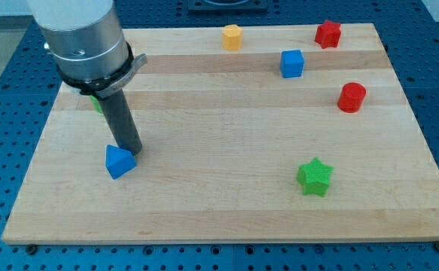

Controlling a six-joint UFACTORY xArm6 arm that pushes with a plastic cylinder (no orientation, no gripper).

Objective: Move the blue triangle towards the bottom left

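Pale striped wooden board carries blue triangle block, blue cube, red star, red cylinder, green star, yellow-orange hexagonal block.

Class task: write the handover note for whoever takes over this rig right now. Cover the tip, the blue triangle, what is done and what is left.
No hand on this arm. My tip sits against the blue triangle, on its upper-right side, well placed to push it down and left.
The blue triangle lies on the left part of the wooden board, above the bottom-left corner.
Done: contact side appears set.
Left: push it on towards the bottom left, stopping short of the edge.
A green block shows partly behind the arm, shape unclear. The other blocks are far off to the right.
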